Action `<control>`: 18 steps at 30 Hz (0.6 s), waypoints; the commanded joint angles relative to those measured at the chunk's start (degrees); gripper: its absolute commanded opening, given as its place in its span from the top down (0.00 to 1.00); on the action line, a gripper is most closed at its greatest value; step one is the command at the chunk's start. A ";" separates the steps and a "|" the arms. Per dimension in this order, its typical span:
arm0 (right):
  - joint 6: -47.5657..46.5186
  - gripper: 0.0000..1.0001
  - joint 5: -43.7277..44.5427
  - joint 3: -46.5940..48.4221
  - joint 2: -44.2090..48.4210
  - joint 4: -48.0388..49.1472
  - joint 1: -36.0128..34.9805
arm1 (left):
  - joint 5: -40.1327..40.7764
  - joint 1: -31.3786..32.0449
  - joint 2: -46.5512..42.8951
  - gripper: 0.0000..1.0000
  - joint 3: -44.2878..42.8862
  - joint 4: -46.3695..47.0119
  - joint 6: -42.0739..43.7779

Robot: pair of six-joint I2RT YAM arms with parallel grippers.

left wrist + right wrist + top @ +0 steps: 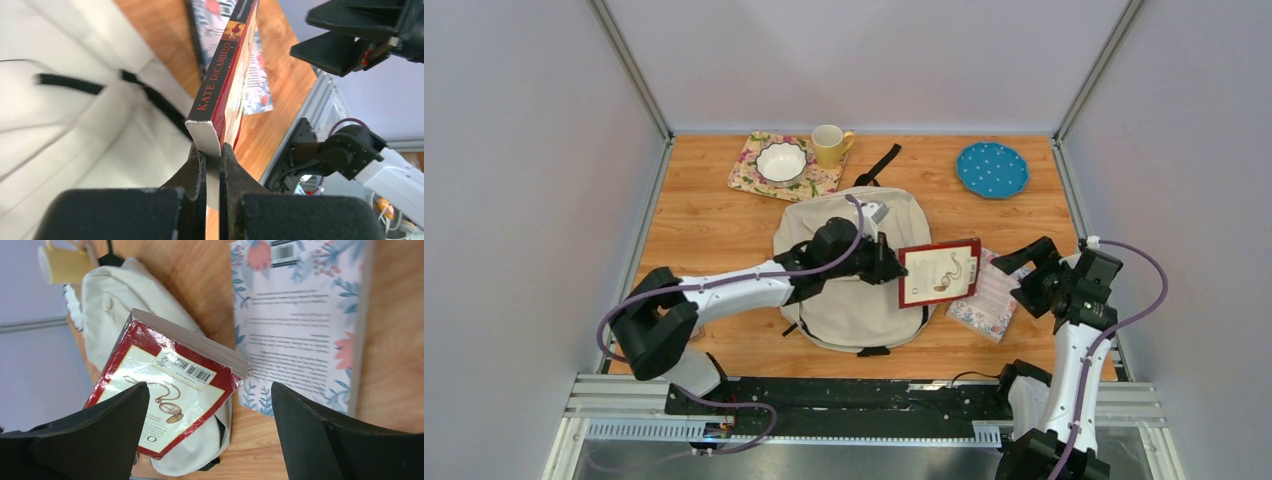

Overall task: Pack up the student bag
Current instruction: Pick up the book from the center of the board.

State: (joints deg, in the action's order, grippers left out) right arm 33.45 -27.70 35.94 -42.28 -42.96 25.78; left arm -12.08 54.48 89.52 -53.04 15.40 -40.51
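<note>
The cream student bag (849, 300) lies flat mid-table, black straps at its far end; it also shows in the left wrist view (60, 125) and the right wrist view (115, 295). My left gripper (890, 270) is shut on a red-bordered book (939, 272), gripping one edge and holding it above the bag's right side; the spine (220, 70) reads Kate DiCamillo, and its back cover (170, 390) faces up. A floral book (989, 300) lies flat on the table right of the bag, seen close in the right wrist view (300, 325). My right gripper (1024, 275) is open and empty above it.
A floral placemat (754, 180) with a white bowl (781, 160) and a yellow mug (829, 145) stand at the back. A blue dotted plate (992, 168) sits back right. Metal frame rails edge the table on both sides.
</note>
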 commanded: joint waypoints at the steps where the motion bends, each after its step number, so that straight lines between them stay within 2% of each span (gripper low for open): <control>1: 0.29 0.05 -17.86 -1.75 -0.26 9.46 -0.29 | -5.76 -4.98 -9.26 1.00 3.29 -3.61 7.72; 4: 1.00 0.05 -22.12 -3.60 0.97 14.30 -1.60 | -9.53 -7.53 -14.36 1.00 3.82 -8.62 12.55; 7: 0.82 0.05 -22.83 -3.43 1.76 15.97 -5.12 | -15.86 -9.47 -18.23 1.00 3.99 -11.35 15.28; 9: 1.00 0.05 -22.49 -2.73 1.41 17.99 -10.47 | -18.67 -10.00 -20.69 1.00 3.82 -12.58 16.43; 11: -0.66 0.05 -18.63 -1.76 0.36 18.09 -17.65 | -20.96 -10.79 -22.18 1.00 3.99 -12.58 16.17; 13: -2.33 0.05 -14.94 -0.01 0.18 16.77 -20.76 | -25.00 -11.58 -22.89 1.00 3.82 -12.94 15.64; 18: -4.70 0.05 -20.02 0.26 -0.34 21.34 -22.70 | -35.55 -15.71 -25.70 1.00 6.98 -5.83 10.55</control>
State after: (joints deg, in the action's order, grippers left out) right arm 31.99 -45.63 33.32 -42.24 -27.18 3.51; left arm -35.22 41.43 67.07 -47.75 1.54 -27.03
